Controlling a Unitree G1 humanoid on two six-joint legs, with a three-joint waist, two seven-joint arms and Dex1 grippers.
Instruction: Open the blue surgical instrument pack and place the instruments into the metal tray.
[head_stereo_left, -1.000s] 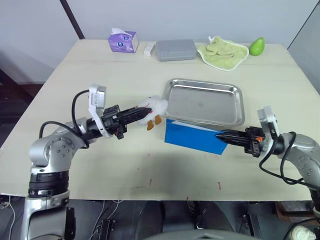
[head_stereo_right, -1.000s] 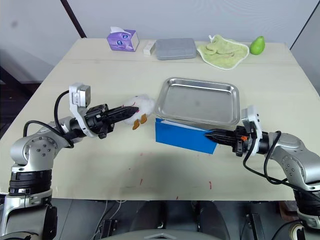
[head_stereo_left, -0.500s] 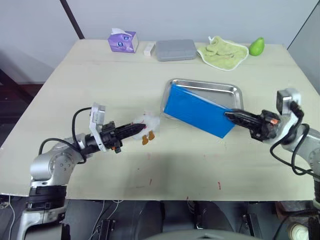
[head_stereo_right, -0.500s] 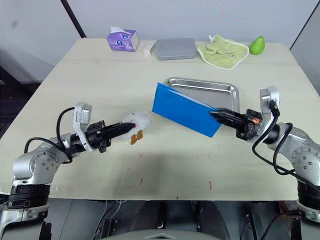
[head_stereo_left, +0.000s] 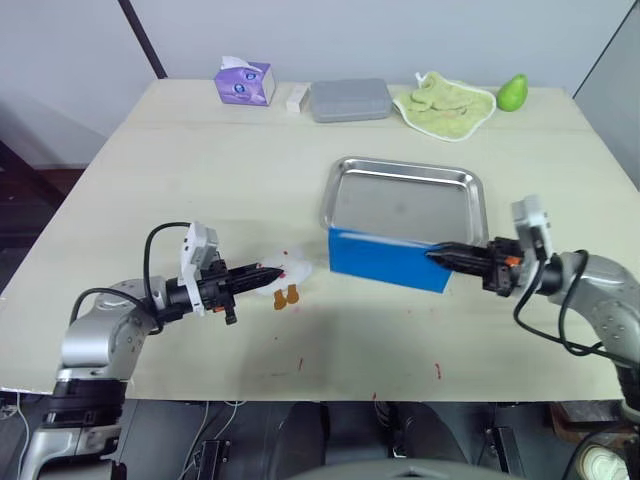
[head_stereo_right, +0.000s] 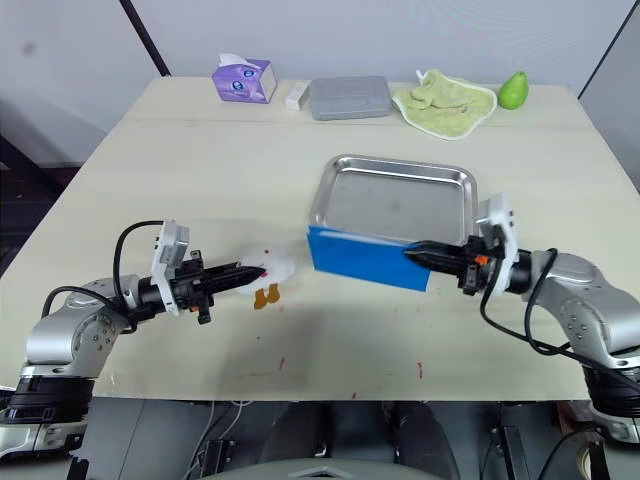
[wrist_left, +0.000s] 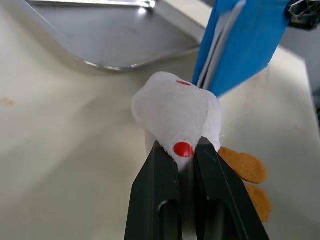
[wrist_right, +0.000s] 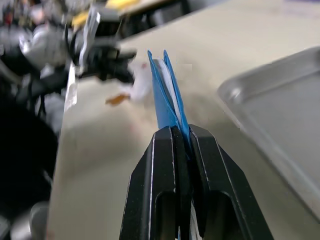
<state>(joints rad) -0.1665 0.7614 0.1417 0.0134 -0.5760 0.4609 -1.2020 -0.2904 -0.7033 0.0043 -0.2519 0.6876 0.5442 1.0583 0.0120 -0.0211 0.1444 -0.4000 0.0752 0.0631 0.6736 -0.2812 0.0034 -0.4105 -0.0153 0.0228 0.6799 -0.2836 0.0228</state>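
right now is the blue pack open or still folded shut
Folded shut: the pack is held up in the air in front of the tray, its two blue covers together, pinched by the right gripper.

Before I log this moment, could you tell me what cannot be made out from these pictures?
- The instruments: the blue pack, pinched by the right gripper, is folded shut, so its fabric hides whatever is inside.
- Near edge of the metal tray: covered by the pack in the eye views.
- Print on the purple tissue box: too small.
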